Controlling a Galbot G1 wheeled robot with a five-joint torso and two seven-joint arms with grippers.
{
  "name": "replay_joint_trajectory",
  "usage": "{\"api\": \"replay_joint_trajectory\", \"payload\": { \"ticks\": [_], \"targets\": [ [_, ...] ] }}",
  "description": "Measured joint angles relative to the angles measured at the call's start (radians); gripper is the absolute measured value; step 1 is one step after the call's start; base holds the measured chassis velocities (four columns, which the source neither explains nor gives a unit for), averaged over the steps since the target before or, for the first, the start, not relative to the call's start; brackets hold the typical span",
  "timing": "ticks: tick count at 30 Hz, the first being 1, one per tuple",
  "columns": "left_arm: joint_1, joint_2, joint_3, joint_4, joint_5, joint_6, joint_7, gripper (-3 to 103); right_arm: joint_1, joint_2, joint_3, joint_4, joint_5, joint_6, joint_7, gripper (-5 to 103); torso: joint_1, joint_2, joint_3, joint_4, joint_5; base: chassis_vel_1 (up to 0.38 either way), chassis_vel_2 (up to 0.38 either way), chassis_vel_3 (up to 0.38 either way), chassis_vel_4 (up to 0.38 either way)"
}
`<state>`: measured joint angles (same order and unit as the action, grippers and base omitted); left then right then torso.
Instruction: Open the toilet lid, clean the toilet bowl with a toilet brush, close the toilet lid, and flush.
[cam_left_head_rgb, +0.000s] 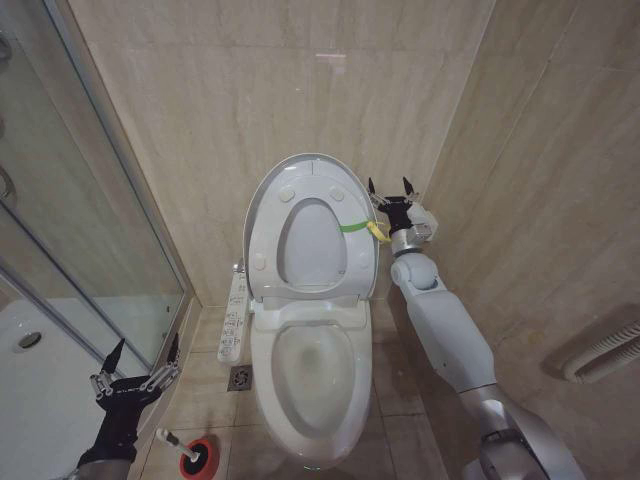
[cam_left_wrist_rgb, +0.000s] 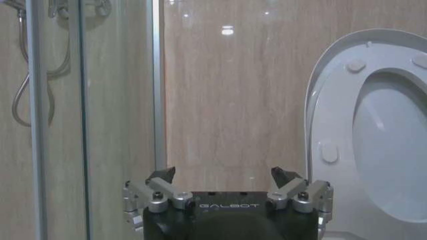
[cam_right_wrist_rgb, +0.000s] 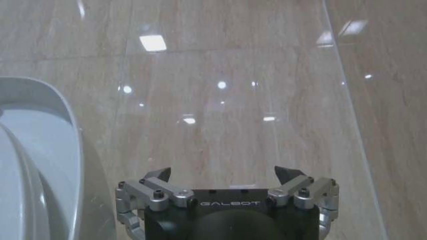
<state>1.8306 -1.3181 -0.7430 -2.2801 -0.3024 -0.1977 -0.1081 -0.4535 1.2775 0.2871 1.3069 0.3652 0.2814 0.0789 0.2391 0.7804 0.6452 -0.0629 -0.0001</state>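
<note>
The toilet lid (cam_left_head_rgb: 310, 175) stands raised against the back wall, at 12 o'clock from the toilet bowl (cam_left_head_rgb: 312, 385), with the seat ring (cam_left_head_rgb: 262, 240) lifted upright against it so its oval hole faces the room. A green band and a small yellow tag (cam_left_head_rgb: 372, 231) sit on the ring's edge at about 3 o'clock. The bowl lies open in the middle of the head view, its button panel (cam_left_head_rgb: 234, 318) running along its side at 9 o'clock.

The right gripper (cam_left_head_rgb: 390, 190) hangs in the air at 3 o'clock of the raised lid, just beside its rim and apart from it, fingers spread wide and pointing at the wall; the right wrist view shows the same spread fingers (cam_right_wrist_rgb: 157, 176) with nothing between them and the lid's curved edge (cam_right_wrist_rgb: 67, 130) off to one side.

The left gripper (cam_left_head_rgb: 137, 360) hovers low at 8 o'clock from the bowl, near the glass shower door (cam_left_head_rgb: 90, 230), its fingers (cam_left_wrist_rgb: 161, 176) also spread apart and empty. The toilet brush (cam_left_head_rgb: 172, 441) stands in its red cup holder (cam_left_head_rgb: 197, 457) on the floor tiles at 7 o'clock of the bowl, just below that gripper and not touched by it. A floor drain (cam_left_head_rgb: 240, 377) sits between holder and bowl.
</note>
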Motion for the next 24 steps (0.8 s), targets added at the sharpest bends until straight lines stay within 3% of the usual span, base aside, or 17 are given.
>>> {"api": "replay_joint_trajectory", "payload": {
  "ticks": [11, 17, 19, 24],
  "targets": [
    [0.000, 0.000, 0.000, 0.000, 0.000, 0.000, 0.000, 97, -0.104, -0.092, -0.034, 0.154, 0.082, -0.036, -0.001, 100, 0.000, 0.000, 0.000, -0.0011, 0.0002, 0.000, 0.000, 0.000, 0.000],
    [0.000, 0.000, 0.000, 0.000, 0.000, 0.000, 0.000, 97, -0.160, -0.137, -0.048, 0.257, 0.119, -0.056, 0.001, 100, 0.000, 0.000, 0.000, -0.0008, 0.0003, 0.000, 0.000, 0.000, 0.000],
    [0.000, 0.000, 0.000, 0.000, 0.000, 0.000, 0.000, 97, -0.184, -0.148, -0.063, 0.304, 0.130, -0.068, 0.003, 100, 0.000, 0.000, 0.000, 0.0016, 0.0004, 0.000, 0.000, 0.000, 0.000],
    [0.000, 0.000, 0.000, 0.000, 0.000, 0.000, 0.000, 97, -0.252, -0.186, -0.075, 0.400, 0.140, -0.077, 0.015, 100, 0.000, 0.000, 0.000, 0.0006, 0.0001, 0.000, 0.000, 0.000, 0.000]
  ]
}}
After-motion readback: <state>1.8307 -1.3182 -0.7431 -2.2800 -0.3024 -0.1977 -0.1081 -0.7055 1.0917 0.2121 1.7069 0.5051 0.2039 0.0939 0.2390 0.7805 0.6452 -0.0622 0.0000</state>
